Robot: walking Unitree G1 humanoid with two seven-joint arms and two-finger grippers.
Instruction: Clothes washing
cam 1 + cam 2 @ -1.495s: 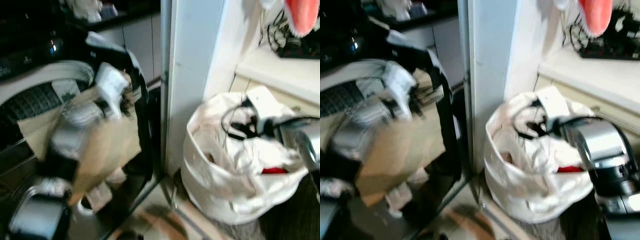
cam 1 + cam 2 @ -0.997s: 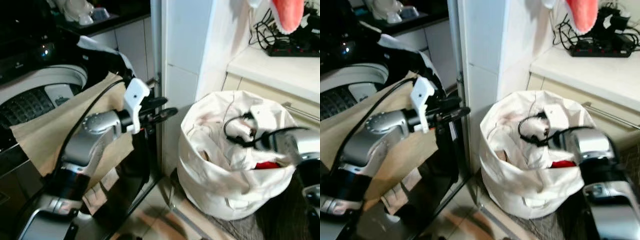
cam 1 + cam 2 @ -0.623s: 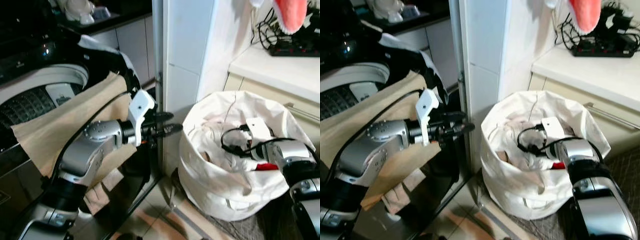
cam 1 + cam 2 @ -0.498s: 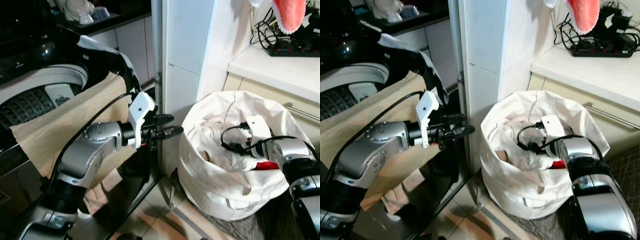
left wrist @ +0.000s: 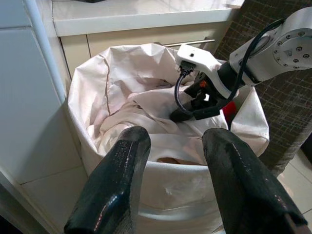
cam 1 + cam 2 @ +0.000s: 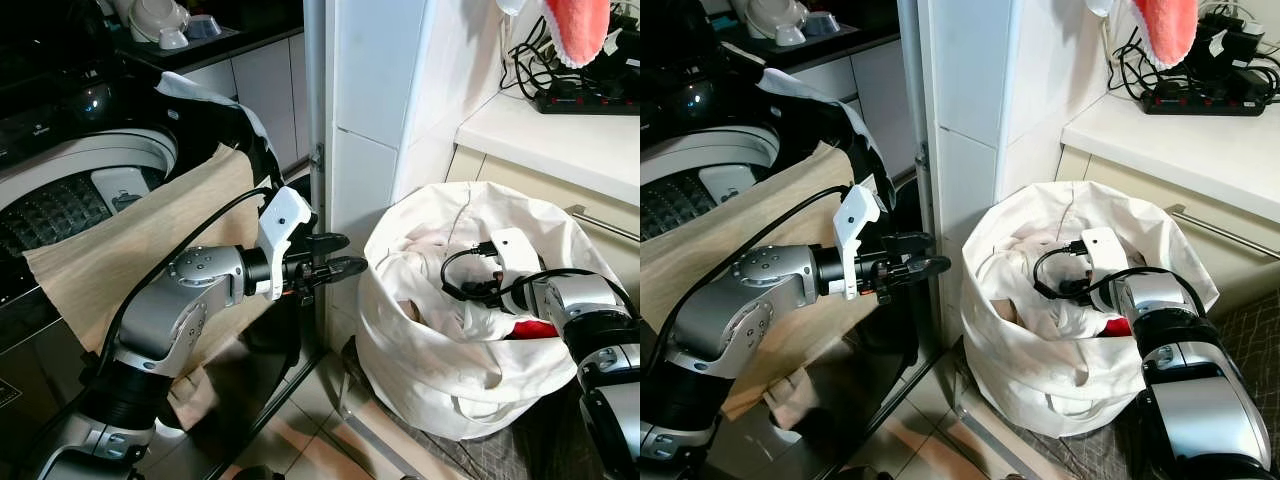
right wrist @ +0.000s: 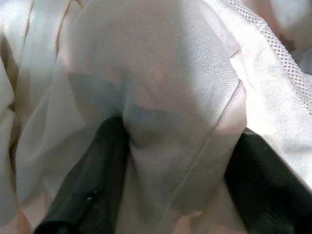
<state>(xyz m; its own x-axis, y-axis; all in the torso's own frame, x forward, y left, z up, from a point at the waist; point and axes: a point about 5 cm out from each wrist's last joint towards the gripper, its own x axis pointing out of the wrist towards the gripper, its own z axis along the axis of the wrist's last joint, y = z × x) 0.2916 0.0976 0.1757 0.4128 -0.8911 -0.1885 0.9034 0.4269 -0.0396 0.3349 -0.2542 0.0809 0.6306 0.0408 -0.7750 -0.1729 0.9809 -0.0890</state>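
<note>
**R end effector down in laundry bag, L one waiting alongside**

Soft white fabric laundry bag sits on floor betw. white tiled pillar and cream cabinet under white counter. Bag full of pale crumpled white clothes; small red item showing near its right rim.

R end effector pushed into the clothes inside bag; fingers spread, white cloth bunched betw. them, not clamped that I can see. Its fingers dark against the fabric in wrist view.

L end effector held level in the air, just beside bag's left rim, apart from it, pointing toward bag. Fingers parted, nothing betw. them.

Left of pillar: top-loading washing machine w/ white rim. Beige cloth draped over its front edge, behind L arm. Black power strip w/ cables on counter; pink-red cloth hanging above it.
</note>
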